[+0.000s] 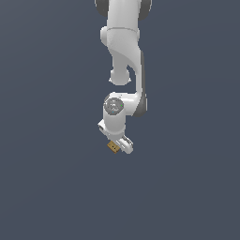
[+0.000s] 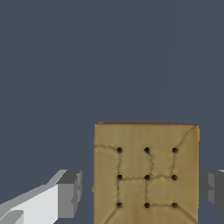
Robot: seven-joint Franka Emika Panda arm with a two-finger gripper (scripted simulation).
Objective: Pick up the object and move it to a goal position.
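Note:
The object is a tan cardboard-coloured block (image 2: pixel 146 175) with several dark dots on its face. In the wrist view it sits between my two grey fingertips (image 2: pixel 70 192). A small gap shows on each side, so the pads do not touch it. My gripper (image 2: pixel 142 194) is open and straddles the block. In the exterior view the white gripper (image 1: pixel 119 143) points down, and only a small tan corner of the block (image 1: pixel 112 146) peeks out on the exterior view's left of it. No goal marker is visible.
The white arm (image 1: pixel 124 51) hangs down from the top of the exterior view. A plain dark grey-blue surface (image 1: pixel 47 187) fills everything else in both views.

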